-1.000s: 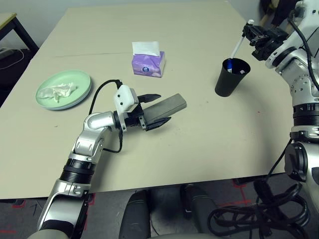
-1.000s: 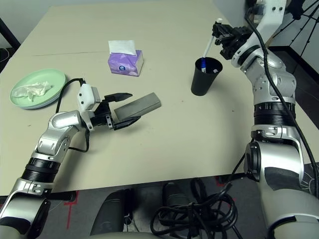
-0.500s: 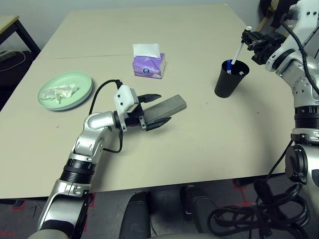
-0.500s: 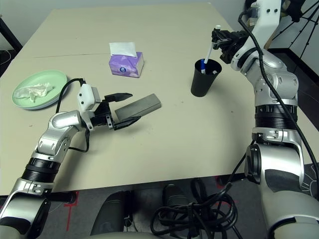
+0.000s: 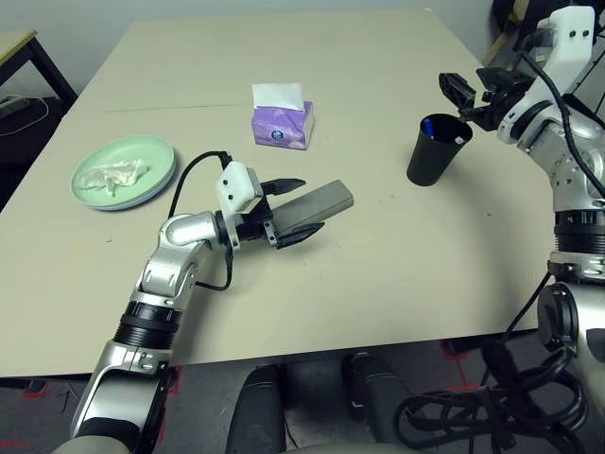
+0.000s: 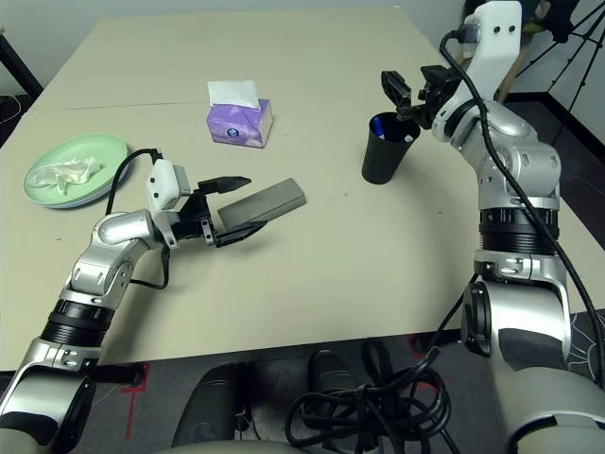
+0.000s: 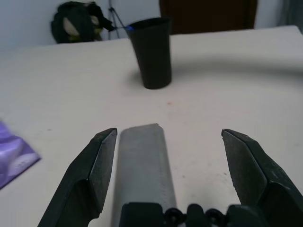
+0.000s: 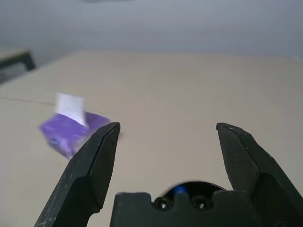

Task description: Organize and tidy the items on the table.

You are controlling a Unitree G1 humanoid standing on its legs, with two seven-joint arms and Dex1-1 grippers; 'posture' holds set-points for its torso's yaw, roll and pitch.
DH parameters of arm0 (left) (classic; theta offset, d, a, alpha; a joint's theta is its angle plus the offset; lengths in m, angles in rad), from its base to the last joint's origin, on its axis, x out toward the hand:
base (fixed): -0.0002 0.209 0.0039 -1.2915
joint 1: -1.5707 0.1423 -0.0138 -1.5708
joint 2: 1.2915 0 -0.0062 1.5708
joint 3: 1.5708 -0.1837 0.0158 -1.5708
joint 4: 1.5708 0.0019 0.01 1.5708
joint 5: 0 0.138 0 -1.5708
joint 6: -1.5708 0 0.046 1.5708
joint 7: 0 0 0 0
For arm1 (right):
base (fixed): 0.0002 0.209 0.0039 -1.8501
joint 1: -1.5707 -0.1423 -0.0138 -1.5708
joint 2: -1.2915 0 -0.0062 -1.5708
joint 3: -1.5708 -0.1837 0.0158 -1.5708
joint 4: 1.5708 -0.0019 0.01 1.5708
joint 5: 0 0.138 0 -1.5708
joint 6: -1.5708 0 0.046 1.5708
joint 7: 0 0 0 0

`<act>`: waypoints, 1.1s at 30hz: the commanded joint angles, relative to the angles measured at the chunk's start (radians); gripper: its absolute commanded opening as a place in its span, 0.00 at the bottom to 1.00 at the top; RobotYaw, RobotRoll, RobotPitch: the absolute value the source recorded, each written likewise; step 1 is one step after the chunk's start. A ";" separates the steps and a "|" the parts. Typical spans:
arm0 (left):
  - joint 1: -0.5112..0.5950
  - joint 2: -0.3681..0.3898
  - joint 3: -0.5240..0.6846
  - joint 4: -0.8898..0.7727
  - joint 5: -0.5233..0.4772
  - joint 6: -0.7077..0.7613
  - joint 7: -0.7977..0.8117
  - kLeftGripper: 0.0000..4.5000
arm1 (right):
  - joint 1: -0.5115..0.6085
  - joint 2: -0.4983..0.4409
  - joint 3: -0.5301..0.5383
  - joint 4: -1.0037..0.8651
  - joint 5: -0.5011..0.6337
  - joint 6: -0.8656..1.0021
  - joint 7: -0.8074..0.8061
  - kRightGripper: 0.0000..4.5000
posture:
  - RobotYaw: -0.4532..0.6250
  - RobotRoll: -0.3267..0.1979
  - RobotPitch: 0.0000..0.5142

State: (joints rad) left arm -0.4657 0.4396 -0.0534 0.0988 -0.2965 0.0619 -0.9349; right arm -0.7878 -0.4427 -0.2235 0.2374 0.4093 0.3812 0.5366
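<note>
My right gripper [image 6: 405, 92] hung spread wide above the black cup [image 6: 387, 148] at 2 o'clock. My left gripper [image 5: 288, 208] gaped around the grey case [image 5: 314, 206] at table centre.

A dark-legged side table [image 5: 28, 49] stands at the far left.

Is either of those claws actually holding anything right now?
No. The left gripper is open around the grey glasses case, not clamping it. The right gripper is open and empty above the black cup.
</note>
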 commanded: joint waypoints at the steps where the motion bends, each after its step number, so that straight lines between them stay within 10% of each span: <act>1: -0.026 -0.055 0.072 0.021 0.000 0.013 0.157 1.00 | 0.105 0.044 -0.037 -0.056 0.045 -0.157 0.083 0.99 | 0.44 0.62 0.17; 11: 0.047 -0.178 0.274 -0.058 -0.003 -0.020 0.536 1.00 | 0.351 0.175 -0.124 -0.063 0.007 -0.437 -0.091 0.99 | 0.44 0.62 0.19; 33: 0.307 -0.074 0.402 -0.046 0.081 -0.077 0.707 1.00 | 0.417 0.085 -0.108 0.230 -0.061 -0.571 -0.008 0.99 | 0.48 0.62 0.21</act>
State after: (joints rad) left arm -0.1725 0.3588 0.3467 0.0496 -0.2227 0.0109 -0.2090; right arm -0.3653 -0.3592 -0.3321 0.4435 0.3553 -0.1646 0.5207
